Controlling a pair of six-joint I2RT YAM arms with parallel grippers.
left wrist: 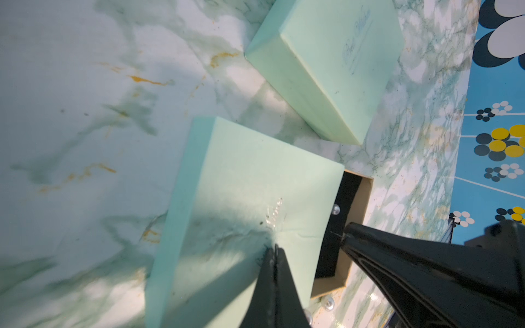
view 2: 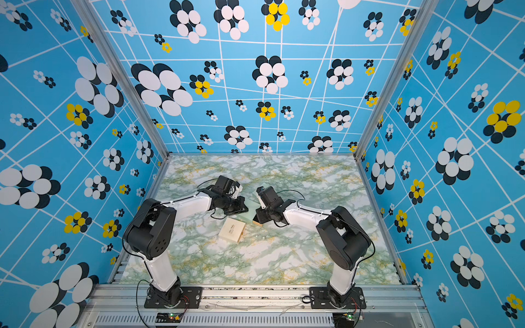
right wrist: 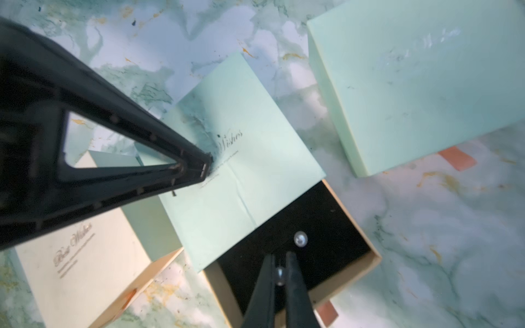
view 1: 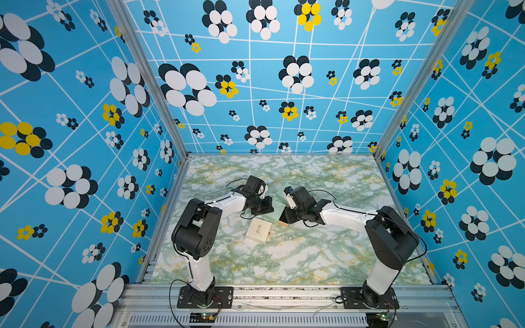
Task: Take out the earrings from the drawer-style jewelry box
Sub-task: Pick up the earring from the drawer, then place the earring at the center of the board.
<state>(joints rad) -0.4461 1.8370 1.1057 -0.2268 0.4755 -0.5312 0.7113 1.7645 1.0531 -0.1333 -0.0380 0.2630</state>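
Right gripper pinches a small pearl-like bead earring between its fingers, over the black-lined tan cardboard drawer. A second pearl lies on that drawer's lining nearby. Left gripper, fingers pressed together, touches the drawer's mint-green sleeve.

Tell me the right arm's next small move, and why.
Probably lift the right gripper straight up: its jaws pinch a pearl earring over the open drawer, while the left gripper presses the mint sleeve. A second pearl lies inside.
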